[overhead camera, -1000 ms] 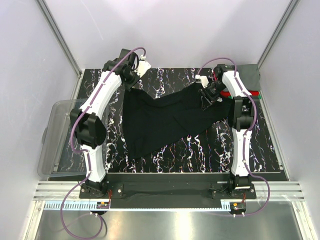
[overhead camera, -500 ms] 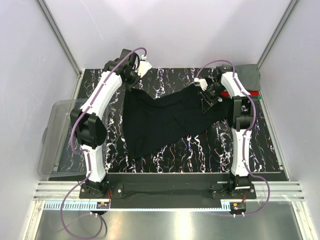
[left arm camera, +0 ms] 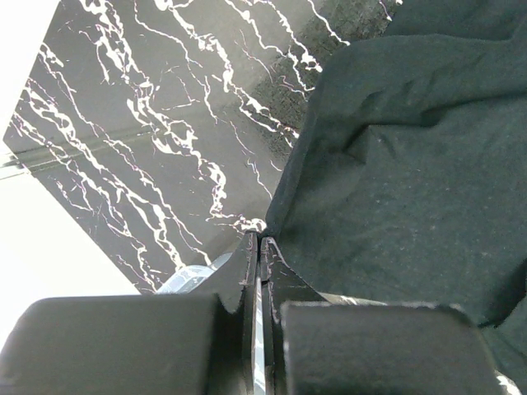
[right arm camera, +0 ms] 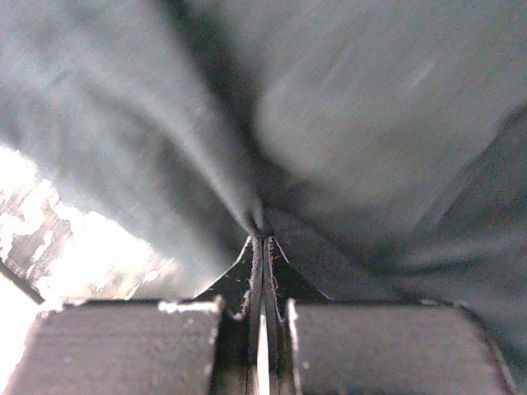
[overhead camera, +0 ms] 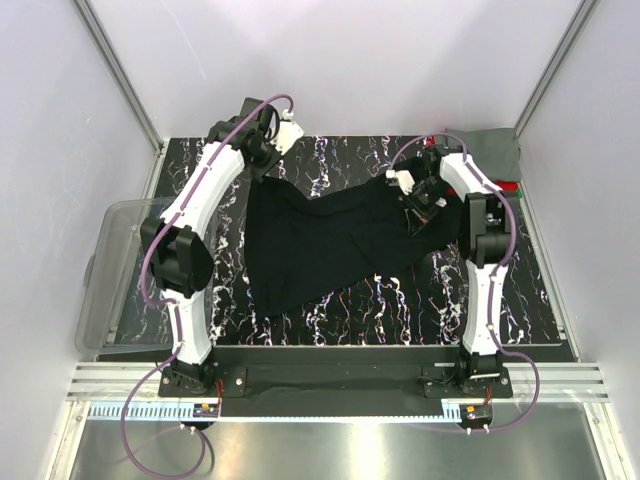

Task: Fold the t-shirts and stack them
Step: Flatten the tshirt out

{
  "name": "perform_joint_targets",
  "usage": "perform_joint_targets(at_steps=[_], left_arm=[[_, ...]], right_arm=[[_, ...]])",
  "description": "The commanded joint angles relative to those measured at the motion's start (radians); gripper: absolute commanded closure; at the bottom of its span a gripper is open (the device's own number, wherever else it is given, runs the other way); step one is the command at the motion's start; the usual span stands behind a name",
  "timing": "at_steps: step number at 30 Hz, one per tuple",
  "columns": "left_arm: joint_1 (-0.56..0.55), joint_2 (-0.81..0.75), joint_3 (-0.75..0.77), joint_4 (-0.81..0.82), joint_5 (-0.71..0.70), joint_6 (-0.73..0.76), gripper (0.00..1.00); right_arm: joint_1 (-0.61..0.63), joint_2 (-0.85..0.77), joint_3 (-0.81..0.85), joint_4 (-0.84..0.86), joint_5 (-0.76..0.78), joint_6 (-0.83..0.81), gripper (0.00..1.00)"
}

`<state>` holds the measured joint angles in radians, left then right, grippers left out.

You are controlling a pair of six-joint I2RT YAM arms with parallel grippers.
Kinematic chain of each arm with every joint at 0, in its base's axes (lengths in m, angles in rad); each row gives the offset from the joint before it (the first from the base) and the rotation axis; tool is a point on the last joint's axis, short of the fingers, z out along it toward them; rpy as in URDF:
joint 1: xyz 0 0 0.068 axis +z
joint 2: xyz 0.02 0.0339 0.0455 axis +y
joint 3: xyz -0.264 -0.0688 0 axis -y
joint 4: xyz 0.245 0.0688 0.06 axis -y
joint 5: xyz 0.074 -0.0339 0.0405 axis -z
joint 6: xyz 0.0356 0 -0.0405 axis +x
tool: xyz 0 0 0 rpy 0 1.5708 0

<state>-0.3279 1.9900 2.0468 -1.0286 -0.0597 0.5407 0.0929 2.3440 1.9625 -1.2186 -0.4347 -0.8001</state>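
Black t-shirt was lying rumpled across the tabletop. My right pincer had just clamped onto its far right edge, and the left pincer was already gripping the other corner. I figured spreading it flat was next.

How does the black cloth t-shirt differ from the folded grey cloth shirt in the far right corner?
The black cloth t-shirt lies unfolded and rumpled across mid-table; the folded grey cloth shirt is a neat rectangle. The left end effector and right end effector both pinch the black one; the grey one sits untouched. Both are soft cloth.
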Motion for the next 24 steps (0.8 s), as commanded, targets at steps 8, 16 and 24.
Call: perform_joint_targets(at_steps=[8, 16, 24], left_arm=[[-0.002, 0.015, 0.070, 0.027, 0.011, -0.015, 1.00], [-0.002, 0.055, 0.122, 0.027, 0.021, -0.016, 1.00], [-0.002, 0.046, 0.107, 0.028, 0.008, -0.016, 1.00]], right_arm=[[0.045, -0.569, -0.381, -0.038, 0.034, -0.040, 1.00], [0.097, -0.701, -0.672, -0.128, 0.112, -0.148, 0.73], [-0.021, -0.478, -0.285, 0.079, 0.139, -0.015, 0.62]])
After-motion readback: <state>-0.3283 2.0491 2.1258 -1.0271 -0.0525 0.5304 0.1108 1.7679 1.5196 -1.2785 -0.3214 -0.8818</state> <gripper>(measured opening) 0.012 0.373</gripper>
